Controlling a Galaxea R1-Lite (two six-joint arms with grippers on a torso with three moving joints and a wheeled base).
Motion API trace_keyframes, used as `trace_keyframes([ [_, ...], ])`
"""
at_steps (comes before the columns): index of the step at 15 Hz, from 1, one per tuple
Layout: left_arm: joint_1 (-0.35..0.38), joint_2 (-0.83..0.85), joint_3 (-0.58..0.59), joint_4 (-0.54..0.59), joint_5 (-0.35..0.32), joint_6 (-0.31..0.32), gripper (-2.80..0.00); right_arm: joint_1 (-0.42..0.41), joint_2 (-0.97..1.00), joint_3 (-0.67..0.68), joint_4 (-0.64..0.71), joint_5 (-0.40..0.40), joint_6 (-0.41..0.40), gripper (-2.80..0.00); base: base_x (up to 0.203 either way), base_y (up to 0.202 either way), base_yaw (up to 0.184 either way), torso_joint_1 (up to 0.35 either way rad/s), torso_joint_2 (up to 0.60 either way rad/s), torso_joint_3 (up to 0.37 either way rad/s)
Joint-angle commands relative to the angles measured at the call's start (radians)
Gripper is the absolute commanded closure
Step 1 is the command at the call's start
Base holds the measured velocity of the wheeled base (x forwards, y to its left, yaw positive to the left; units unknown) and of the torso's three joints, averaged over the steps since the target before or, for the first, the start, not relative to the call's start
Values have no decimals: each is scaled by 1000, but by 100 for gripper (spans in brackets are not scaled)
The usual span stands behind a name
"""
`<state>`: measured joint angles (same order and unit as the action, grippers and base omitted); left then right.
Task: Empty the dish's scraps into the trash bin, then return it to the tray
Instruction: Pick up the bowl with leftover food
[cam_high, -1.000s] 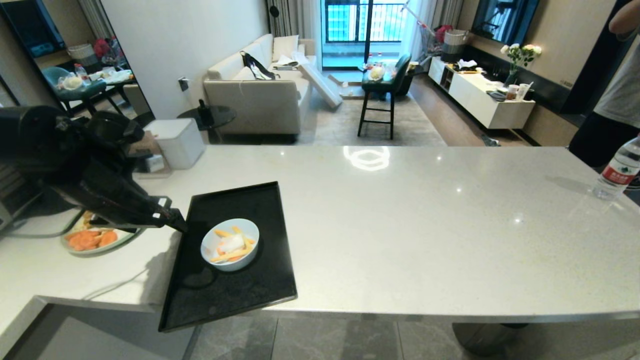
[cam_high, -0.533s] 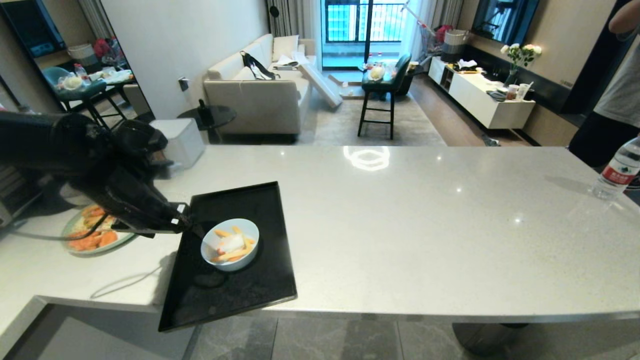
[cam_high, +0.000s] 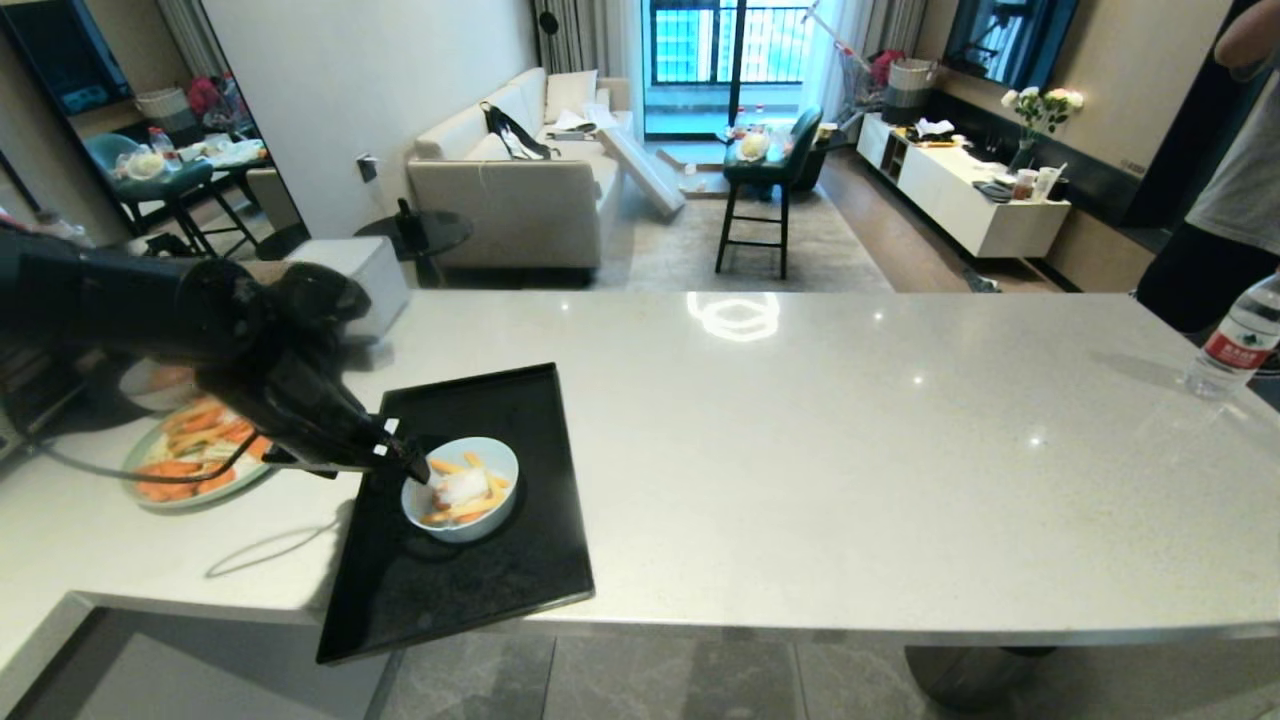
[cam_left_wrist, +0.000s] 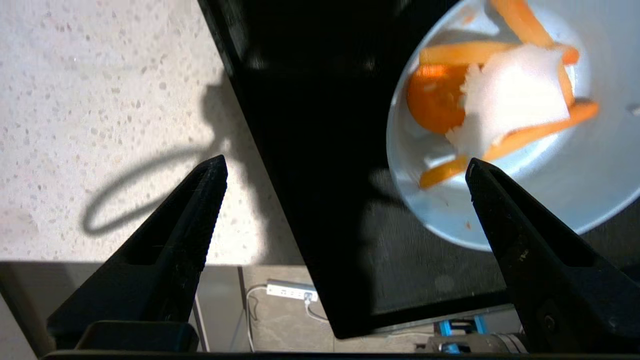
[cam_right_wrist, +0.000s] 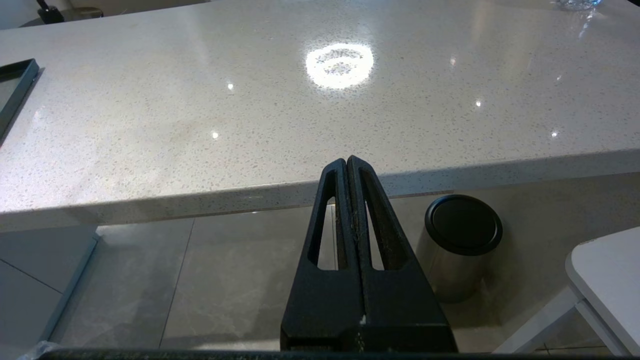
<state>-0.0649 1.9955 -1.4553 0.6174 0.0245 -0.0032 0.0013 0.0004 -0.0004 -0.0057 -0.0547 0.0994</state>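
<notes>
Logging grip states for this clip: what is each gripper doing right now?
Left gripper: open, empty, at the small pale blue-white bowl on the flat black tray.
Right gripper: shut, empty.

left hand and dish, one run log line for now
left hand: open, at dish rim | dish: on tray, scraps inside

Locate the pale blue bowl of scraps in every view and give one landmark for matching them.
Head view: the dish sits on the black tray, lower left of centre.
Left wrist view: dish at upper right.
Right wrist view: not in it.
Shared landmark: the tray.
</notes>
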Motion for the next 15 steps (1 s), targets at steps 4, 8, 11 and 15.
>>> trace_keyframes([
  [4, 0, 61, 0, -31, 5, 2, -280, 0, 0, 0, 0, -1, 0, 0, 0, 0, 0, 0, 0, 0],
  [8, 5, 77, 2, -51, 5, 3, -280, 0, 0, 0, 0, -1, 0, 0, 0, 0, 0, 0, 0, 0],
  [11, 7, 90, 12, -117, 25, 5, -280, 0, 0, -1, 0, -1, 0, 0, 0, 0, 0, 0, 0, 0],
  [15, 5, 97, 21, -122, 35, 6, -280, 0, 0, 0, 0, -1, 0, 0, 0, 0, 0, 0, 0, 0],
])
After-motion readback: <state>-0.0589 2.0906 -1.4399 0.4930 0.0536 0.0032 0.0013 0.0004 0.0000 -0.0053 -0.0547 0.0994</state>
